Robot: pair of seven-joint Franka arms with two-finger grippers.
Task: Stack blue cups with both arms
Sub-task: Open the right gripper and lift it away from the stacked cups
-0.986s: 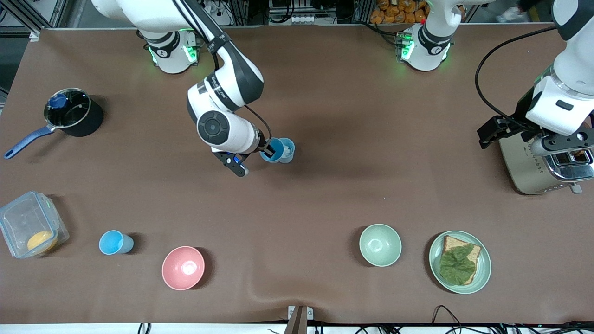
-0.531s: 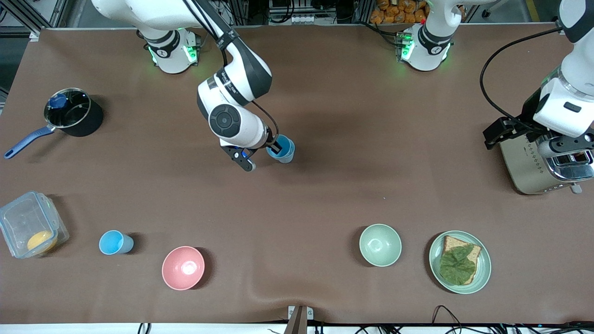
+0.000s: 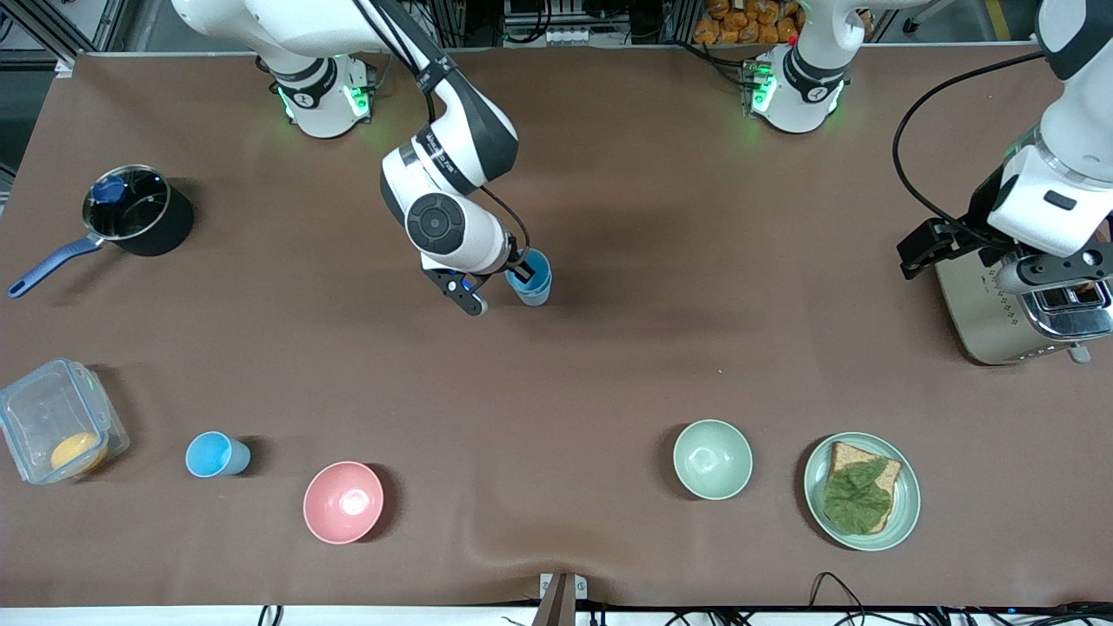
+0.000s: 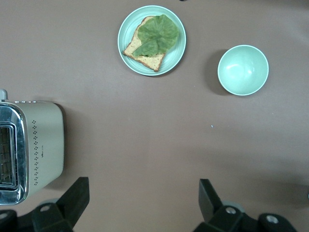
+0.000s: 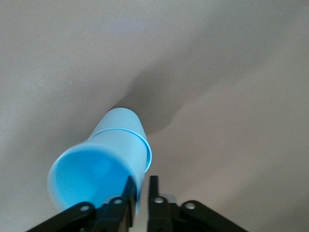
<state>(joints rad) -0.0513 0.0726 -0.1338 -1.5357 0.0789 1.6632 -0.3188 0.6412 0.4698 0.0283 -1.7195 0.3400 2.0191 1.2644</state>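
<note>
So the brown tabletop (image 3: 609, 365) has the left tool (image 4: 140, 203) waiting spread wide over the toaster (image 3: 1013, 309) — the right tool (image 3: 520, 276) pinches the nested blue cups' (image 3: 530, 278) rim mid-tabletop.

Since a second ago: right gripper (image 3: 520, 276) moved a little toward 2 o'clock with its bright blue cup (image 3: 528, 276). Now nested in the paler cup (image 5: 126, 121), no more beside it. Left gripper (image 4: 140, 203) barely shifted over the toaster (image 3: 1013, 313).
</note>
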